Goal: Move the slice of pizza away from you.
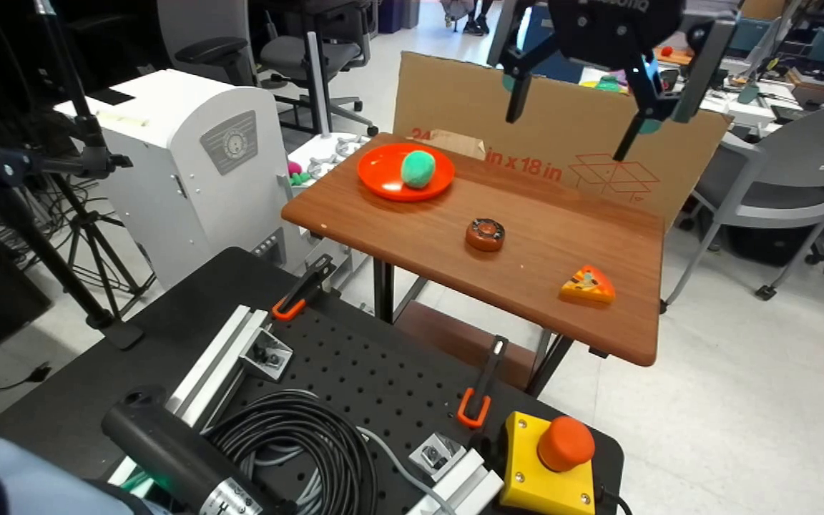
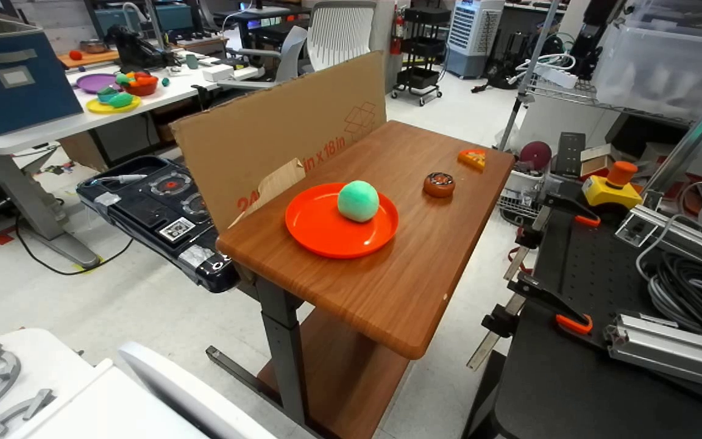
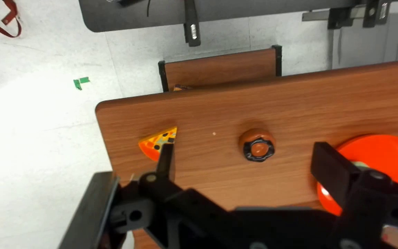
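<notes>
One pizza slice (image 1: 588,285) lies near a corner of the table (image 1: 555,236); your empty gripper (image 1: 564,140) hangs spread wide above the table, so centre over the slice, then pinch behind its tip

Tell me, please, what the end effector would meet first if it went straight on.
The end effector would probably meet the tabletop near the brown round item, or that item itself; depth is unclear.
</notes>
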Robot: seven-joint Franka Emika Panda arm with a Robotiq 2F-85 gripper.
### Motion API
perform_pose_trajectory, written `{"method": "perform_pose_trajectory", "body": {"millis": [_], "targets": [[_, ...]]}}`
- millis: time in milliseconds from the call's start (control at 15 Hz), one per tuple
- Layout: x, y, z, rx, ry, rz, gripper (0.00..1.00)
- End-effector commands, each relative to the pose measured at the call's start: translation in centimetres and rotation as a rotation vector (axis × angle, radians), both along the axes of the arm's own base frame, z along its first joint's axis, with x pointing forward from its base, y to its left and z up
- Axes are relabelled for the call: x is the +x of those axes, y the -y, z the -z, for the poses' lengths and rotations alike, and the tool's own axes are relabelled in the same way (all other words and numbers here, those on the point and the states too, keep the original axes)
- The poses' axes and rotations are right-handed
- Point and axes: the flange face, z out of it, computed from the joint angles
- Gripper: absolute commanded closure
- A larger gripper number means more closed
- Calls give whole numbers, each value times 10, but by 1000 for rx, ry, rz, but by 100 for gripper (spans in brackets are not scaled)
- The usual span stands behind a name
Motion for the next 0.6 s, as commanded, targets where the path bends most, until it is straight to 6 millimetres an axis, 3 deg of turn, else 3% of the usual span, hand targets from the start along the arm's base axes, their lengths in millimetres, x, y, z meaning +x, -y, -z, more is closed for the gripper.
{"method": "perform_pose_trajectory", "body": {"millis": [0, 333, 533], "targets": [[38, 56, 26, -17, 30, 140, 0], [70, 110, 86, -24, 43, 317, 0], [89, 117, 125, -30, 37, 340, 0]]}}
